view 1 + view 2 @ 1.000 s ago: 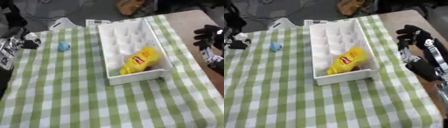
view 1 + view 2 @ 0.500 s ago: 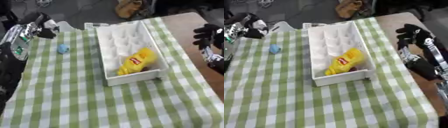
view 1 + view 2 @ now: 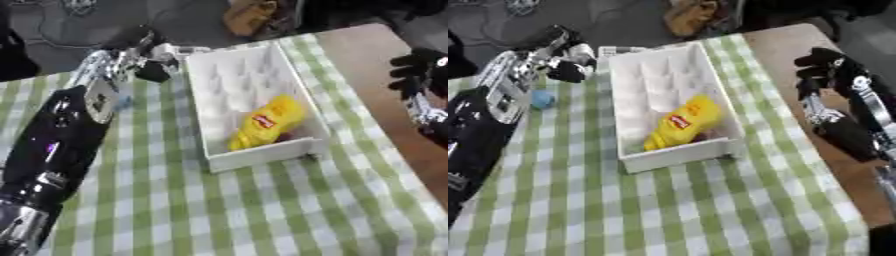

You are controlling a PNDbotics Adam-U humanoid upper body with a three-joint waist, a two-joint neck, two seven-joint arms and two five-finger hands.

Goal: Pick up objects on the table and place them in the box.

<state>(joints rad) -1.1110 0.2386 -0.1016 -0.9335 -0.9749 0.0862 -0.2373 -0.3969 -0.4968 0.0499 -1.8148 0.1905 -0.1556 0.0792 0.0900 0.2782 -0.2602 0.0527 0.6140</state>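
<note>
A white box (image 3: 636,90) with a moulded floor stands on the green checked cloth, and a yellow bottle (image 3: 680,122) with a red label lies in its near half. A small blue object (image 3: 542,99) sits on the cloth left of the box, right beside my left forearm. My left arm reaches up from the lower left, and my left hand (image 3: 557,57) hovers by the box's far left corner, blurred. My right hand (image 3: 826,67) stands open over the bare wooden strip right of the box, holding nothing.
A white gridded item (image 3: 621,50) lies at the cloth's far edge, just right of my left hand. Brown tabletop (image 3: 376,65) shows beyond the cloth on the right. A tan bag (image 3: 249,15) sits on the dark floor behind the table.
My left arm has swung from the left edge up and rightward, toward the box's far left corner. The blue object and the bottle have stayed put. My right hand has barely moved.
</note>
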